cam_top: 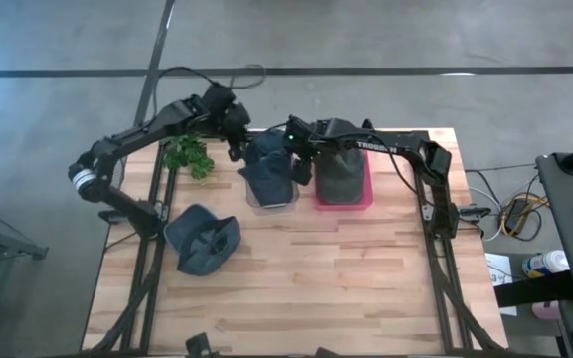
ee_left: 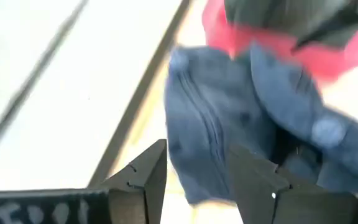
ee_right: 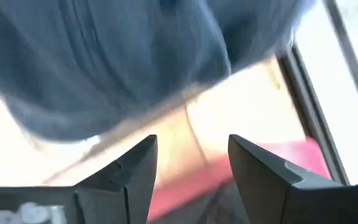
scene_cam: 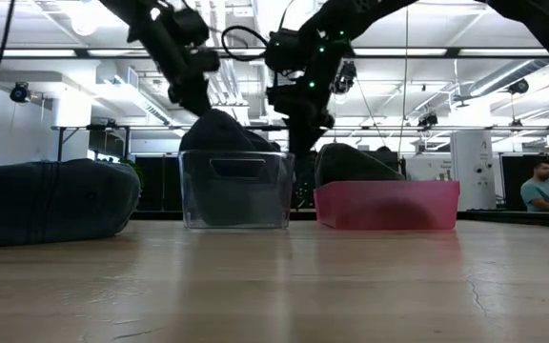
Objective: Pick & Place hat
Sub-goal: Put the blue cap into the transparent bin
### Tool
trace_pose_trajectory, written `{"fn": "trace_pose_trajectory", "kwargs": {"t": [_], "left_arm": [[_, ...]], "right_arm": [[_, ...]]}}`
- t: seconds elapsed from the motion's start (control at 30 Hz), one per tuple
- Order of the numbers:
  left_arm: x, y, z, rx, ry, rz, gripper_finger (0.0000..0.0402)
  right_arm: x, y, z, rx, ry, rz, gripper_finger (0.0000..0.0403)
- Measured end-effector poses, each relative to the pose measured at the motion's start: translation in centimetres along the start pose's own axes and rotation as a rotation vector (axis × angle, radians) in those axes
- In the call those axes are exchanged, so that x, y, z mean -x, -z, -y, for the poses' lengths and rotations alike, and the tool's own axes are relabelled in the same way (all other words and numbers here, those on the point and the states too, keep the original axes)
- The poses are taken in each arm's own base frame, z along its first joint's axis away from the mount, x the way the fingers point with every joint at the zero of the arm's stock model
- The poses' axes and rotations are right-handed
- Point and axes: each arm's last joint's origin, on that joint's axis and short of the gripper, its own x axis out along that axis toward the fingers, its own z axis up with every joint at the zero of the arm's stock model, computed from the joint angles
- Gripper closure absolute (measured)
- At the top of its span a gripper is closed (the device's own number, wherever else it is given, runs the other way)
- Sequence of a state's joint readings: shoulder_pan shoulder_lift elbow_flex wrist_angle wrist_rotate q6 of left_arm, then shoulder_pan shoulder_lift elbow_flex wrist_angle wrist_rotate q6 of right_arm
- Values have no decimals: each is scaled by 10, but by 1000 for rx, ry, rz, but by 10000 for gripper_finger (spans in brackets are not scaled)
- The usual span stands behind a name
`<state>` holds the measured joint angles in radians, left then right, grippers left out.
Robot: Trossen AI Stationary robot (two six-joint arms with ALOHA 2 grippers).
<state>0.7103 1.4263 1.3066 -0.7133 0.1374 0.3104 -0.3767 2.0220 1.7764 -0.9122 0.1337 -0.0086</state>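
One blue hat (cam_top: pixel 270 171) already sits in the clear bin (cam_top: pixel 272 196), a dark one in the pink bin (cam_top: pixel 344 196). Both tools, left (cam_top: pixel 237 147) and right (cam_top: pixel 301 169), hover released beside it. Another blue hat (cam_top: pixel 205 240) waits on the bench (cam_top: pixel 316 278).

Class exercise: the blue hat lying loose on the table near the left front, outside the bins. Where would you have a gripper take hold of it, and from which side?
Probably the blue hat is best pinched at its brim, from straight above. In the high view it lies alone on the table, opening turned up, its edge exposed; the soft crown would likely crumple. Both the left gripper and right gripper are open over the clear bin.
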Motion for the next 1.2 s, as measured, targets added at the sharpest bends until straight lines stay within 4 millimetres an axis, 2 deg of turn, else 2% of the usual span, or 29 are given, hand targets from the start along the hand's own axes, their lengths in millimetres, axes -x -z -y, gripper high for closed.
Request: {"fn": "trace_pose_trajectory", "kwargs": {"t": [0.2,0.37,0.53,0.67,0.93,1.2], "left_arm": [[23,-5,2,42,-26,96,245],[28,-3,3,81,-21,91,245],[28,-3,4,68,-18,88,245],[32,6,11,113,14,1,245],[51,28,56,139,154,-266,245],[63,39,106,152,232,-413,245]], "right_arm": [[31,10,-11,-29,-15,5,209],[55,26,-15,-88,-29,47,209],[62,49,-26,-147,-56,114,209],[62,67,-38,-165,-91,150,209],[54,99,-68,-167,-144,148,209],[54,108,-96,-110,-233,152,209]]}}
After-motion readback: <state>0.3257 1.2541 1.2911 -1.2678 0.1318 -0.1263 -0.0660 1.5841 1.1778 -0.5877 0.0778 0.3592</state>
